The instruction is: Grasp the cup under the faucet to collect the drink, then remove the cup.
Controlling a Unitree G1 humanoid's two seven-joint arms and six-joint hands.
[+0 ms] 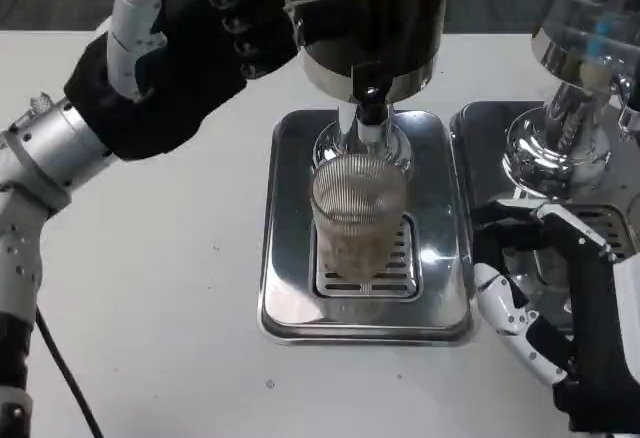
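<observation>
Cup [358,213] sits under faucet [370,108], right hand [545,298] mostly closed beside it

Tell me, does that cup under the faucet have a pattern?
Yes: the clear cup has fine vertical ribbing, seen best in the head view.

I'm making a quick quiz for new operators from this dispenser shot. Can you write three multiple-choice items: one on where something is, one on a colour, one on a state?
1. Where does the cup stand?
A. on the drip tray grate, under the faucet
B. on the bare table, left of the tray
C. in the right hand

2. What colour is the table?
A. black
B. white
C. green

3. What is the right hand doing?
A. gripping the cup
B. pressing the faucet
C. mostly closed, apart from the cup

Answers: 1 A, the ribbed clear cup sits on the grate below the spout. 2 B, the surface is plainly white. 3 C, its fingers are mostly closed right of the tray, holding nothing.
</observation>
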